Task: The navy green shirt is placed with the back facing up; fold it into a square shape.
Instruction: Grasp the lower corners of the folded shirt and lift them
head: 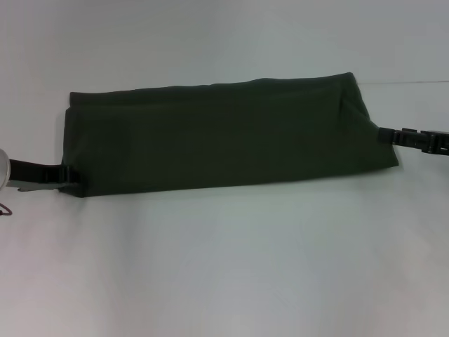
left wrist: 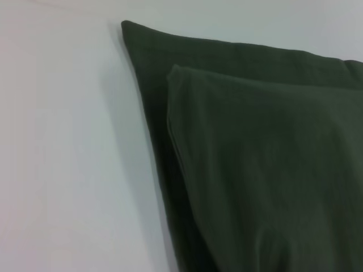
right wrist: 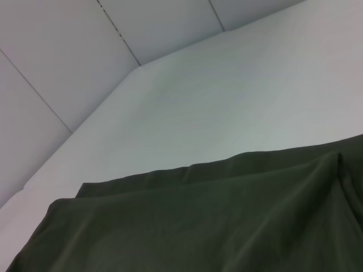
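The navy green shirt (head: 224, 137) lies on the white table (head: 224, 267) as a long, narrow folded band that runs across the head view, its right end a little farther back. My left gripper (head: 69, 173) meets the band's near left corner, low to the table. My right gripper (head: 384, 135) meets the band's right end. In the left wrist view, layered folds of the shirt (left wrist: 255, 158) show with one corner on the table. The right wrist view looks along the shirt (right wrist: 227, 221) toward the table's far edge.
White table surface surrounds the band on all sides. Pale wall panels (right wrist: 68, 51) stand behind the table's far edge. A small metal part of the left arm (head: 3, 172) shows at the head view's left border.
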